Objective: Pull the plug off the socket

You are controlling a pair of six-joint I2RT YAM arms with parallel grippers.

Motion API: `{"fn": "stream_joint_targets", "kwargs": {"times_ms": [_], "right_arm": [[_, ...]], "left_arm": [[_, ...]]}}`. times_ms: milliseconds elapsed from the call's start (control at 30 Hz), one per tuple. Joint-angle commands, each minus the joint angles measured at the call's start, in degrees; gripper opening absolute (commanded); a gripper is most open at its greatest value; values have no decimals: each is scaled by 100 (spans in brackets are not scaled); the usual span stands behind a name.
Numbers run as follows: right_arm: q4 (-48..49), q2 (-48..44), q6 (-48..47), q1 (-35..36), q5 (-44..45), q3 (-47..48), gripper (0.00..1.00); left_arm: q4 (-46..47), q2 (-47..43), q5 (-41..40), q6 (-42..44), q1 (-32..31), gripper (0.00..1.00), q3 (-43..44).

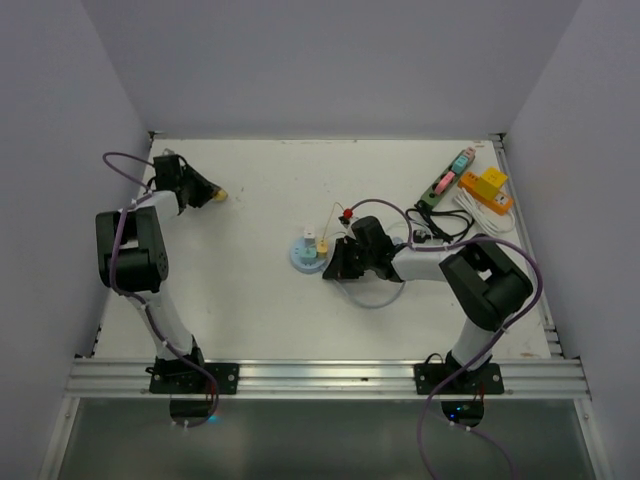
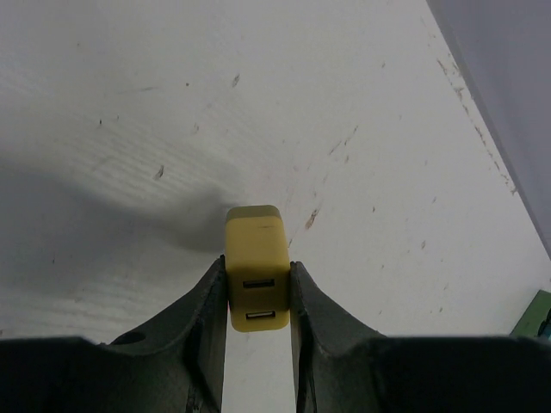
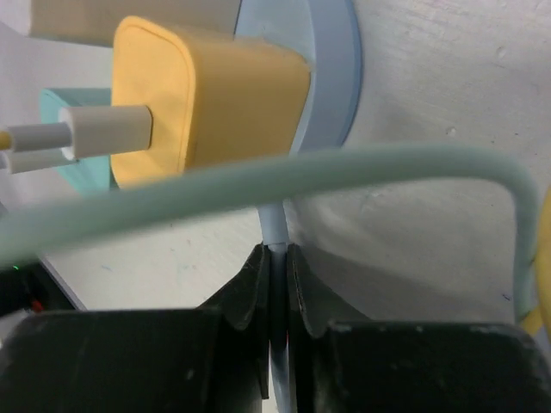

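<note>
A round light-blue socket (image 1: 303, 257) lies mid-table with plugs standing in it. In the right wrist view the socket (image 3: 334, 77) carries a yellow-orange charger (image 3: 215, 99) with a white USB lead (image 3: 103, 129), and a teal plug (image 3: 73, 138) behind it. My right gripper (image 1: 335, 268) is right beside the socket, shut (image 3: 277, 262) on the socket's thin pale-blue cable (image 3: 274, 225). My left gripper (image 1: 205, 192) is at the far left of the table, away from the socket, shut (image 2: 256, 292) on a yellow two-port USB plug (image 2: 256, 249) close above the tabletop.
A pale green cable (image 3: 362, 168) arcs across in front of my right fingers. A green power strip (image 1: 447, 185), an orange box (image 1: 487, 188) and black and white cables (image 1: 440, 228) lie at the back right. A red connector (image 1: 347, 213) lies behind the socket. Grey walls enclose the table.
</note>
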Motion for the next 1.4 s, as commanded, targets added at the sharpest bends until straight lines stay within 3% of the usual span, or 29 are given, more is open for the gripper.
{"fn": "stream_joint_targets", "kwargs": {"times_ms": [0,67,133,233,333,433,633,767,1133,1367], "right_arm": [[-823,28,-439,12,20,-28,0],[-849,2,-474,12,2,-28,0],[-876,-51,-492,12,20,-63,0],[-902,-95,-500,12,29,-89,0],[-928,-139,-492,12,38,-89,0],[-1025,-200,-527,12,117,-45,1],[-1095,-420,-588,12,143,7,22],[-1166,-569,-632,21,152,-10,40],[-789,-1123,-185,12,415,-519,52],[-560,-1404,-35,12,591,-695,66]], "left_arm": [[666,378,355,1,135,26,555],[605,511,337,19,214,42,626],[588,591,311,62,284,51,600],[368,565,232,255,346,75,530],[210,336,136,396,355,89,328],[-194,-24,4,511,355,95,178],[-897,-955,-278,748,171,99,-182],[-1161,-1788,-383,897,-390,99,-656],[-1969,-2854,-866,890,-2665,95,-974],[-2347,-2224,-1771,739,-3819,94,-114]]}}
